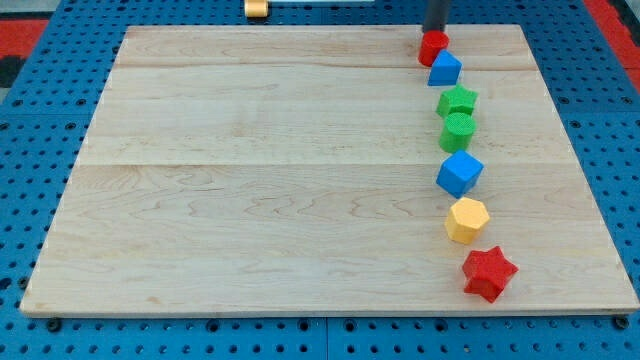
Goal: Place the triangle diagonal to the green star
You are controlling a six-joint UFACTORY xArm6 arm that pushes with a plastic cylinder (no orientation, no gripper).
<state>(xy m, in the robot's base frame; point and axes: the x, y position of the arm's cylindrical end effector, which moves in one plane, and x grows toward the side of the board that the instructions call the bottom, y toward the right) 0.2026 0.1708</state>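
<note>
My tip point(436, 32) is at the board's top edge, touching or just behind a small red block point(433, 47) whose shape I cannot make out. Directly below and right of it lies a blue block that looks like the triangle point(445, 68). The green star point(458, 100) sits just below that, close to or touching the blue block. All three lie in a slanted column on the view's right side.
Below the star the column continues with a green cylinder point(457, 131), a blue cube point(460, 173), a yellow hexagon point(466, 219) and a red star point(489, 273). A small yellow object point(258, 9) lies beyond the board's top edge. The wooden board point(250, 180) rests on blue pegboard.
</note>
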